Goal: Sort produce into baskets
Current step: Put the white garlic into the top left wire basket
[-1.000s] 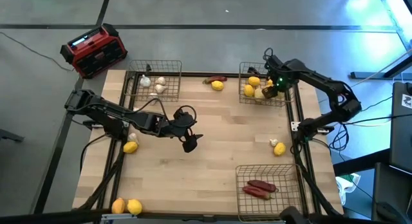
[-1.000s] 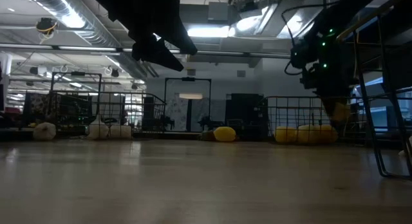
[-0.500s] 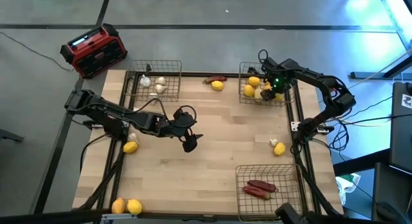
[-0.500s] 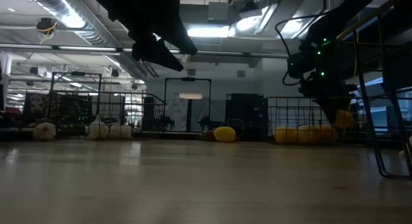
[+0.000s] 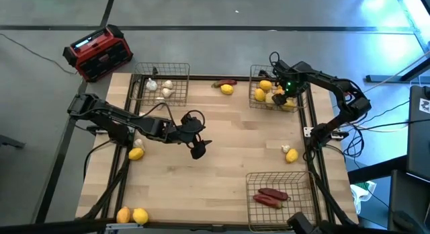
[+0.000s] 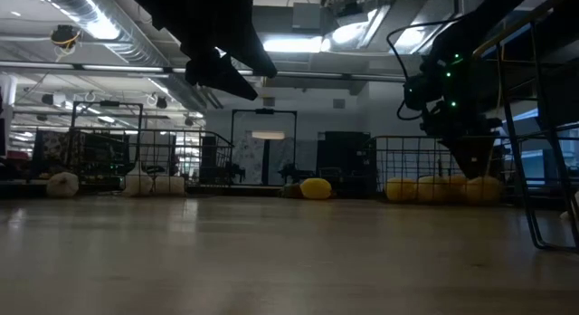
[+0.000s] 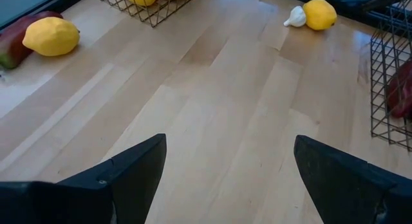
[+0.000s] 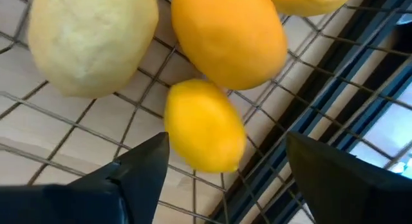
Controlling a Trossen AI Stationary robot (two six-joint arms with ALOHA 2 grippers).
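With my right fingers point(image 8: 222, 185) spread apart just above the small lemon point(image 8: 205, 125) lying free in the wire basket point(image 5: 255, 99), I judge it light, firm and prone to roll, best pinched across its middle, while my left fingers point(image 7: 228, 179) hang open over the bench point(image 7: 212, 114).

The middle of the pale wooden desk point(image 5: 222, 136) lies bare, open to passage. 3 square grey wire-mesh baskets point(image 5: 161, 84) point(image 5: 274, 88) point(image 5: 279, 192) stand along its edges, their walls blocking low sideways entry. The right gripper point(image 5: 281, 98), jaws apart, fills the fruit-crowded far-right basket. A yellow lemon point(image 5: 227, 89) sits between the 2 far baskets.
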